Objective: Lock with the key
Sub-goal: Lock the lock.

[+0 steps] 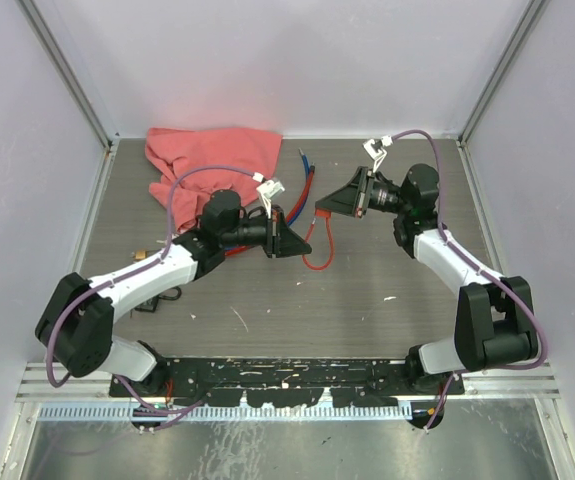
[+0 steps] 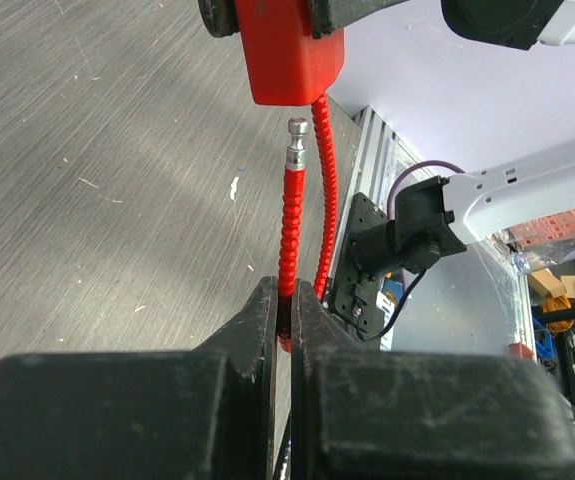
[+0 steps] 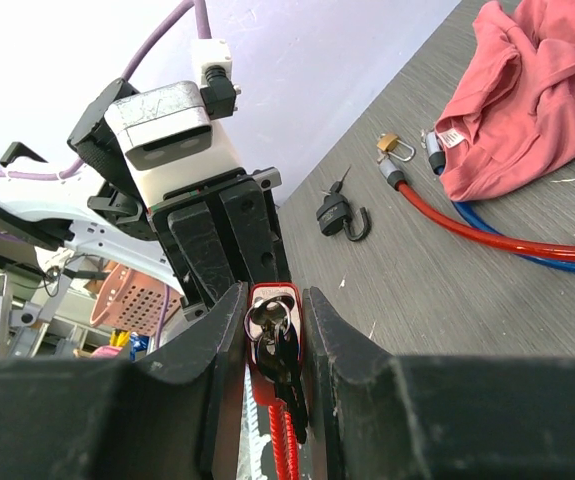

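The red lock body (image 3: 274, 300) is held off the table with my right gripper (image 3: 277, 305) shut on its sides. A bunch of keys (image 3: 285, 352) on a ring hangs from its face, one key seated in the lock. My left gripper (image 2: 285, 296) is shut on the red ribbed cable (image 2: 288, 225) a little below its silver end pin (image 2: 297, 145). That pin sits just short of the lock body (image 2: 287, 55), beside the cable's other strand (image 2: 324, 170), which enters the body. From above, the two grippers (image 1: 302, 243) (image 1: 321, 207) face each other at mid-table, the cable loop (image 1: 317, 262) hanging between them.
A pink cloth (image 1: 212, 160) lies at the back left, with a second red cable (image 1: 307, 190) and a blue cable (image 1: 308, 163) next to it. A black padlock (image 3: 339, 213) and a small brass padlock (image 3: 392, 147) lie on the table on either side of my left forearm.
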Available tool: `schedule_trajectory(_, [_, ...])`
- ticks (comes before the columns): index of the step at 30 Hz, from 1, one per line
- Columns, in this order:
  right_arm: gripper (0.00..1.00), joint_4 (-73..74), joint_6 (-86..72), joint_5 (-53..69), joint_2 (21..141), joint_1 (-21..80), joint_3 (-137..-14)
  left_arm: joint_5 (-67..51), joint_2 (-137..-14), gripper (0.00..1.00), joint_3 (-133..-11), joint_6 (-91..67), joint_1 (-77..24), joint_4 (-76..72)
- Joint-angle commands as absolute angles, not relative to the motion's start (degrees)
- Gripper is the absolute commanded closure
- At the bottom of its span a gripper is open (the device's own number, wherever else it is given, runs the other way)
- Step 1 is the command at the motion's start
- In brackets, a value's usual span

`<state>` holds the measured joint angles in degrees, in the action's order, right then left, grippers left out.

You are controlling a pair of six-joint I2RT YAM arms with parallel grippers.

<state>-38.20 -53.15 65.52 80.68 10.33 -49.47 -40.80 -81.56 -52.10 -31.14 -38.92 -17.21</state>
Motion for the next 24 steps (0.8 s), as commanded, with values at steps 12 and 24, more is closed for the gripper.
schedule_trajectory(12, [0.99,-42.67,-54.32,64.07,80.33,11.57,-49.08,-42.29,-83.24,1.00,-55.02,-33.27,-39.15,-24.21])
schedule_trajectory(24, [0.99,-42.10,-53.52,63.90,80.24,11.80,-48.43,-42.47,-82.96,1.00,-54.38,-34.76,-39.19,-26.94])
